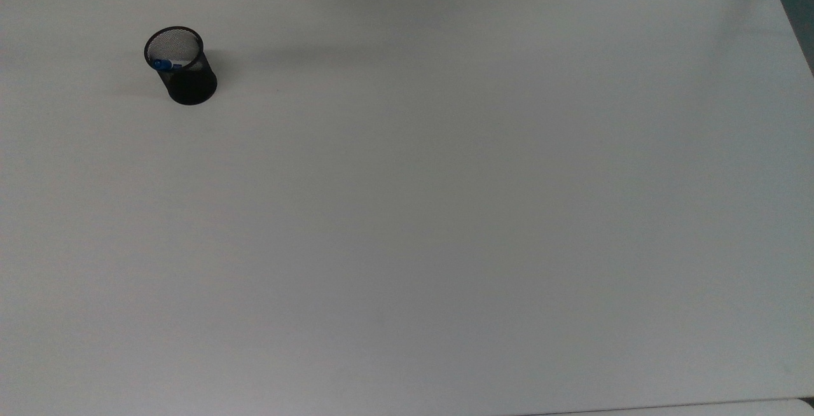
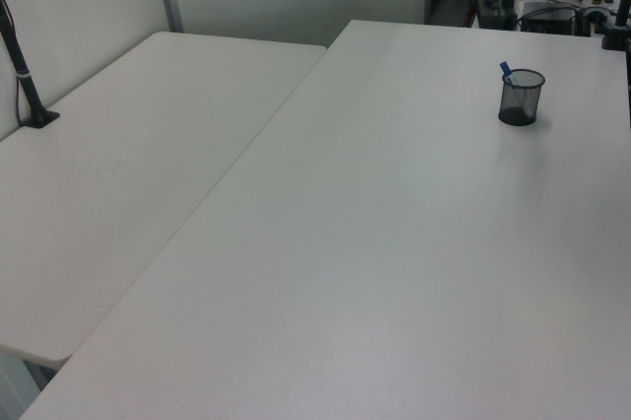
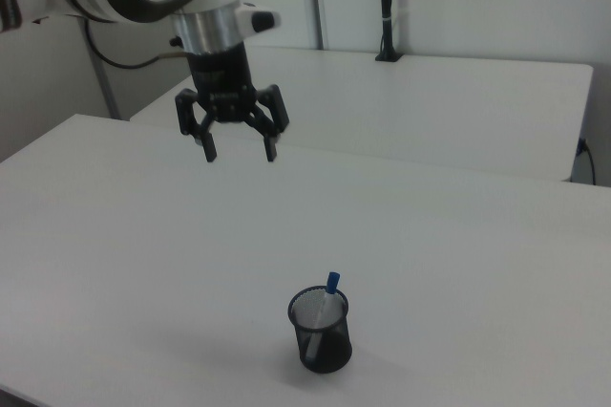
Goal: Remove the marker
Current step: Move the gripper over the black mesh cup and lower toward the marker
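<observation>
**Marker in cup, gripper raised**

Here, the gripper [image 3: 239, 152] hangs above the white table [image 3: 458, 264] with its 2 fingers spread and nothing between them. Below it and toward the right view's right, the marker [image 3: 328, 294] stands tilted in the black mesh cup [image 3: 321, 331], blue cap upward.

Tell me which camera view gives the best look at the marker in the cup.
The right view: the marker leans in the mesh cup, its blue cap above the rim and white barrel visible inside. The top view shows mostly the blue cap against the rim; the left view shows the cap small and distant.
</observation>
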Controlling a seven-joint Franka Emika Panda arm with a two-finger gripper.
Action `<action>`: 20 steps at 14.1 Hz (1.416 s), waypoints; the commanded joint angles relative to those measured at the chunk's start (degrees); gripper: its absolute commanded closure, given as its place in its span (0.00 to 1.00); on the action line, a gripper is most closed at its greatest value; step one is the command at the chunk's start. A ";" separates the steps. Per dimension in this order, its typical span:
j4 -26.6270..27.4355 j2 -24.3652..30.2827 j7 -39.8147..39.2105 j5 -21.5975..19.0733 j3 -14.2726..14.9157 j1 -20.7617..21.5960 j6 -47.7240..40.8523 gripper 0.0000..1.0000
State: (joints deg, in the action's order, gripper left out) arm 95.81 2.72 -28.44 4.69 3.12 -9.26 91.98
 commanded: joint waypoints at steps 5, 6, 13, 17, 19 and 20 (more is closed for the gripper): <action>15.78 1.32 -5.40 2.26 6.01 -4.45 16.68 0.00; 18.16 1.24 -4.88 2.17 7.32 -4.54 20.92 0.00; 23.20 -1.48 -0.93 -3.25 9.45 -4.98 30.00 0.08; 23.11 -3.24 0.49 -10.92 9.54 -5.33 34.22 0.21; 23.11 -4.30 0.40 -10.93 9.54 -5.33 34.93 0.29; 23.11 -4.48 0.40 -10.93 9.62 -5.42 35.72 0.35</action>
State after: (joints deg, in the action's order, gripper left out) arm 117.96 -1.49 -28.72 -5.19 12.43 -14.77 124.87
